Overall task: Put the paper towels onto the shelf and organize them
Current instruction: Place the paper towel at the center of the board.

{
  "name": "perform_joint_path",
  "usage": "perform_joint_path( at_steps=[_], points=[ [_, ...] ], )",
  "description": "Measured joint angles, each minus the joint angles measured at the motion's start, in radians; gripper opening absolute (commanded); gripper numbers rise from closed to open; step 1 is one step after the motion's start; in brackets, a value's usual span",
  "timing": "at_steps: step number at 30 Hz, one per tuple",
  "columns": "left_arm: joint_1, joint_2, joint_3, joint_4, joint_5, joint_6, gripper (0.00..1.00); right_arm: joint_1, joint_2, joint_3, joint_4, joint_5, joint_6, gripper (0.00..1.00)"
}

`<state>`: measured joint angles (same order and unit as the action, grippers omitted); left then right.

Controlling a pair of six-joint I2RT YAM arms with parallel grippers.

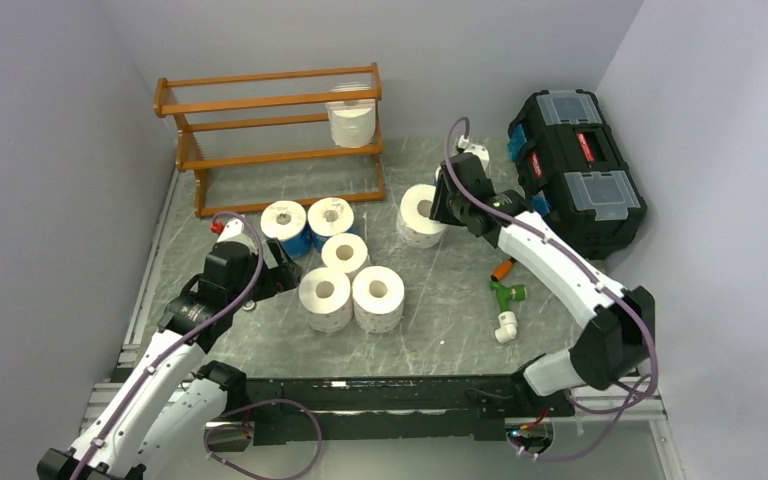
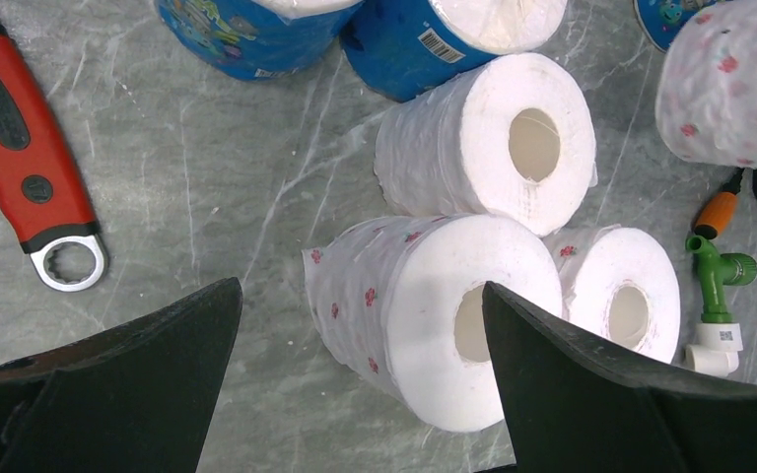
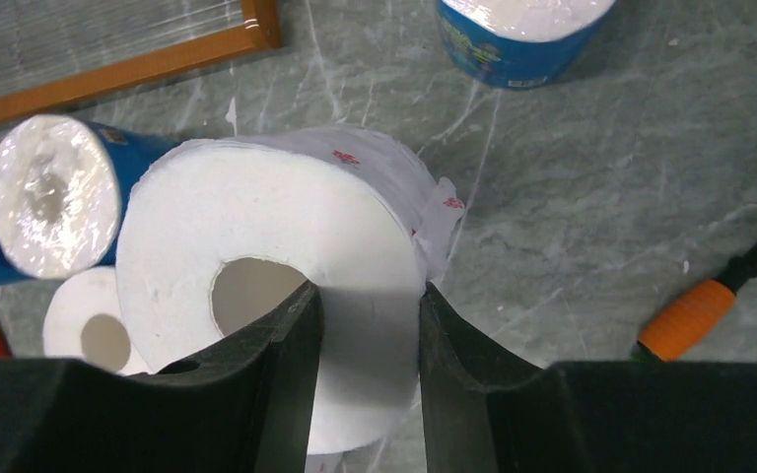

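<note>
The right gripper (image 3: 367,296) is clamping the wall of a white roll (image 3: 256,236) (1 finger inside its core) just right of the shelf (image 1: 260,155). The left gripper (image 2: 360,291) is hovering, jaws wide apart, over 5 clustered rolls (image 1: 345,253). Another roll (image 1: 351,120) is sitting on the shelf.

At the worktop's (image 1: 440,325) back left stands the shelf (image 1: 270,140) with one roll (image 1: 351,122) on its middle tier, five rolls (image 1: 345,253) clustered before it, a sixth roll (image 1: 418,215) to their right, the toolbox (image 1: 575,170) back right, and fittings (image 1: 507,295) before it.
</note>
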<state>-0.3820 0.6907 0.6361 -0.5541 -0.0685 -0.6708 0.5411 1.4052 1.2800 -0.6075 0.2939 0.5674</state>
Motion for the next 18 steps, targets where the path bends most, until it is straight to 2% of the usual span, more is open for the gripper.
perform_joint_path(
  at_steps=[11, 18],
  points=[
    [0.000, 0.000, 0.000, -0.004, 0.000, 0.000, 0.98, -0.033, 0.212, 0.034, 0.107, -0.047, 0.001, 0.38],
    [0.000, 0.012, 0.000, -0.004, -0.009, 0.000, 0.98, -0.043, 0.288, 0.062, 0.133, -0.061, 0.000, 0.39]
  ],
)
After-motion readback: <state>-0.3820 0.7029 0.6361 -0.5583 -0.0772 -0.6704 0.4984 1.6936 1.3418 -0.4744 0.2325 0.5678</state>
